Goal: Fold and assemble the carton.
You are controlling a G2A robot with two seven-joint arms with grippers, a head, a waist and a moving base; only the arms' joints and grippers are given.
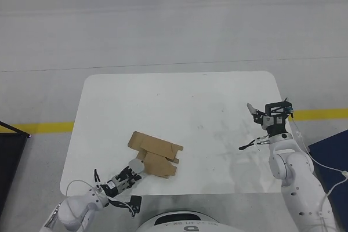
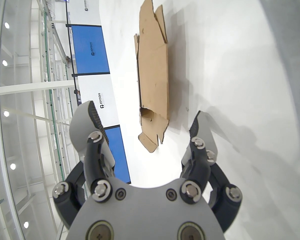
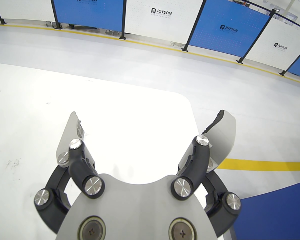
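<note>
A flattened brown carton (image 1: 155, 153) lies on the white table (image 1: 220, 110), near its front left part, with small flaps sticking out at both ends. My left gripper (image 1: 132, 171) sits at the carton's near left end, open, its fingers just short of the cardboard. In the left wrist view the carton (image 2: 153, 76) stretches away from the open left gripper (image 2: 145, 117), and a loose flap (image 2: 150, 141) lies between the fingertips' line and the palm. My right gripper (image 1: 261, 111) hovers at the table's right edge, open and holding nothing; in its own view the right gripper (image 3: 150, 118) stands over the table's corner.
The table's rounded far right corner (image 3: 187, 101) shows beyond the right gripper. A yellow floor line (image 1: 40, 126) runs past both sides of the table. A dark object (image 1: 3, 156) stands on the floor at the left. Blue and white partition panels (image 3: 160, 11) ring the floor.
</note>
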